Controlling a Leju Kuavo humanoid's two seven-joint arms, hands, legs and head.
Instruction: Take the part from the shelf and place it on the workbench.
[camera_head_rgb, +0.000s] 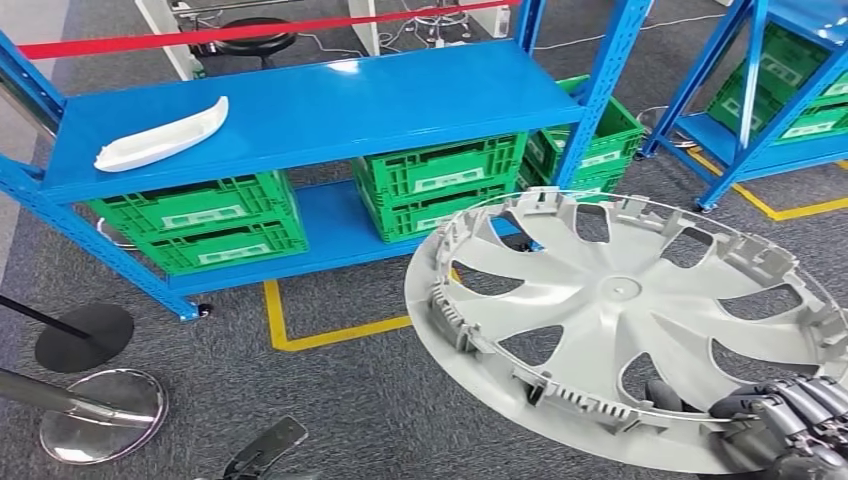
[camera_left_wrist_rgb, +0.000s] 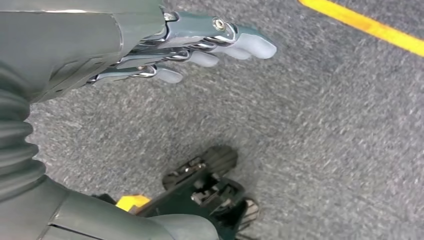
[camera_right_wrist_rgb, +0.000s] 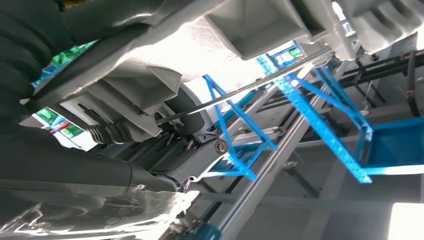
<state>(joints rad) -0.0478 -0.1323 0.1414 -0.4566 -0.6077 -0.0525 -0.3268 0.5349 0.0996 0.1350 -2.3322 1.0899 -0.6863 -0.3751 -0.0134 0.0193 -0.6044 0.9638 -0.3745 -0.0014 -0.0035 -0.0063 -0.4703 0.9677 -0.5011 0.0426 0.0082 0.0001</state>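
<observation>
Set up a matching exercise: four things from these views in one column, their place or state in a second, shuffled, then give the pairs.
Things:
1. wheel cover
2. white curved part
3. green crates
4. left hand

Places or states:
A. lying on the top board of the blue shelf
B. holding nothing, above the grey carpet
C. held at its rim by the right hand
D. on the lower shelf board

Pairs: 1-C, 2-A, 3-D, 4-B

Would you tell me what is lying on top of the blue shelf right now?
A long white curved part lies near the left end of the blue shelf. Its far edge is in frame.
</observation>
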